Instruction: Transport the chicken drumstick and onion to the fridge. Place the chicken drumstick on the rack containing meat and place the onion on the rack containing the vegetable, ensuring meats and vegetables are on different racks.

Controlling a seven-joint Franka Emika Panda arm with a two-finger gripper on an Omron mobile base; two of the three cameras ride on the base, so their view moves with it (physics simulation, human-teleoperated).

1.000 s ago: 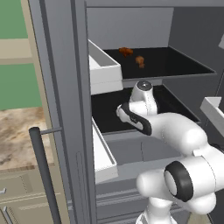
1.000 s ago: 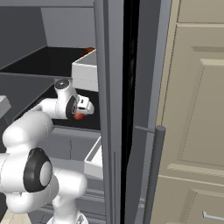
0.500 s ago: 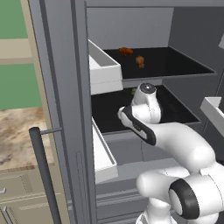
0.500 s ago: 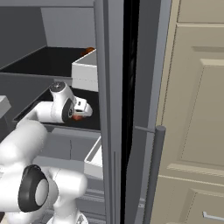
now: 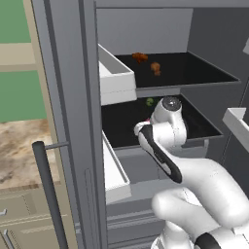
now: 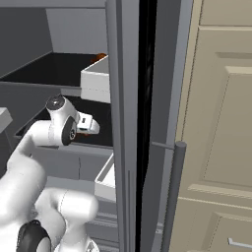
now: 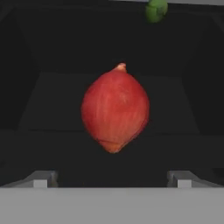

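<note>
A: Where was the onion at that moment?

B: It lay on the rack containing the vegetable, the lower black shelf of the fridge. In the hand view it was in the middle, directly in front of the tool.

A: Did the tool have hold of it?

B: No. The two fingertips stood wide apart, at the far left and far right of the bottom of the hand view, and the onion sat between them but further in, touching neither one. The tool was fully open and held nothing.

A: And the vegetable?

B: The small green piece was behind the onion, deeper on the same shelf. In the left base view it showed just above the white wrist of the arm.

A: What about the chicken drumstick?

B: It lay on the rack containing meat, the upper black shelf, near another brown-orange meat piece further back. I could not tell with full certainty which of the two was the drumstick.

A: Where was the arm?

B: It reached into the fridge at the level of the lower shelf, beside the white door bin.
</note>
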